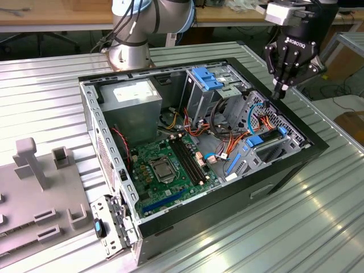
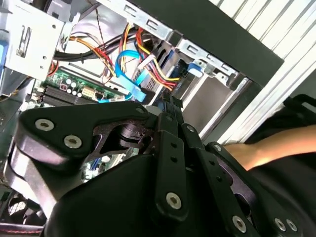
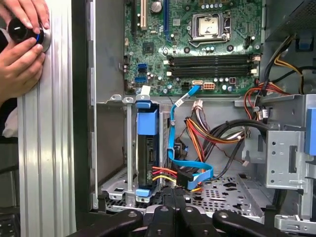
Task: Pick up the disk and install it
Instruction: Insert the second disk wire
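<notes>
The disk (image 3: 147, 148) is already sitting in its slot inside the computer case (image 1: 91, 122), with wires loose beside it. The pincer (image 1: 280, 94) is hovering just above it, clenched and holding nothing.

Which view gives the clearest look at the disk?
The first wrist view: the disk stands on edge in its bay, blue rails at both ends, cables loose beside it. The exterior view shows it small and oblique inside the case, under the tool. In the second wrist view, I cannot pick it out with confidence.
</notes>
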Robot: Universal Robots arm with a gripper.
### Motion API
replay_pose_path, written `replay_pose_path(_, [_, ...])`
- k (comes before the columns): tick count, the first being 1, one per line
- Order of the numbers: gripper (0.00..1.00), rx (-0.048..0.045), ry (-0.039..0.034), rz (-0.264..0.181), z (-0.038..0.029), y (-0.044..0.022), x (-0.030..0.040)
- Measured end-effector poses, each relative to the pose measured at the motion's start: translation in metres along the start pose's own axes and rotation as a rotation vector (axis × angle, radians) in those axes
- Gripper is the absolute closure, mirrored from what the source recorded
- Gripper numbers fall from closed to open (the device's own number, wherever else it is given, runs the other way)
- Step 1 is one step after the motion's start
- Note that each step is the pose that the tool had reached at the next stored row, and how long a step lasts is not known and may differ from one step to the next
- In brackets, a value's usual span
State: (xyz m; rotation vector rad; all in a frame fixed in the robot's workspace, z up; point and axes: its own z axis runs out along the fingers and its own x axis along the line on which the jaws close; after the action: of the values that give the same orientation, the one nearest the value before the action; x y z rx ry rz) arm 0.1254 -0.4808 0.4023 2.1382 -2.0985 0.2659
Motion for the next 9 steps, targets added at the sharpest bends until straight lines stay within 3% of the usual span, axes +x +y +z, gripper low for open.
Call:
replay_pose_path(2, [0.89, -0.0207, 0.0062, -0.003, 0.0003, -0.0001, -0.0024])
replay_pose_path(4, [0.89, -0.0428, 0.0069, -0.003, 0.0006, -0.0001, -0.0042])
replay_pose_path(5, [0.89, -0.0492, 0.007, -0.003, 0.0008, -0.0001, -0.0057])
replay_pose_path(9, [0.89, -0.0562, 0.0069, -0.003, 0.0034, -0.002, -0.0142])
